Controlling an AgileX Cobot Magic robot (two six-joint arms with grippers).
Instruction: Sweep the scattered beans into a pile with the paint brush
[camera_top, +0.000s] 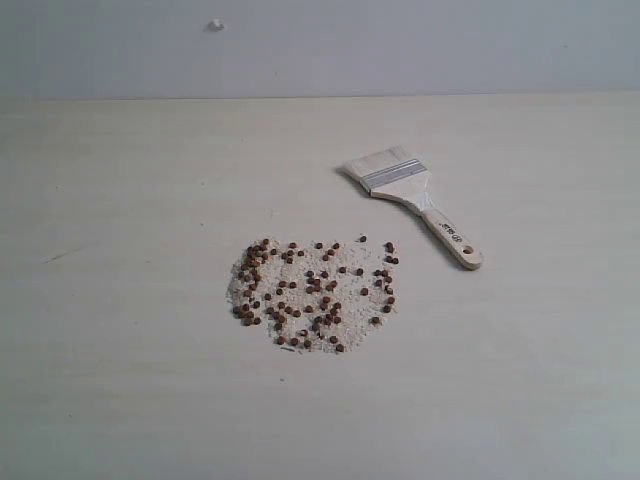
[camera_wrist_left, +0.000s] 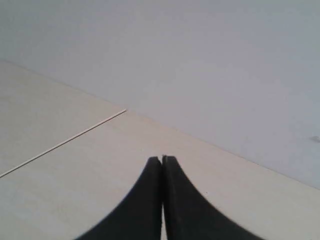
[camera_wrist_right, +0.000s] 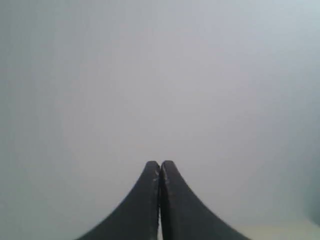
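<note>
Left gripper (camera_wrist_left: 161, 160) and right gripper (camera_wrist_right: 160, 164): smooth black curved fingers pressed together, empty. On the pale, matte table (camera_top: 120, 380), round reddish-brown beans (camera_top: 315, 295) lie scattered over whitish grit. The flat wooden-handled, metal-ferruled brush (camera_top: 412, 195) lies nearby.

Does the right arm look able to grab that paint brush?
Probably yes: the paint brush lies alone on the table, clear of the beans, nothing over it. The right gripper is shut, so it must open first.
</note>
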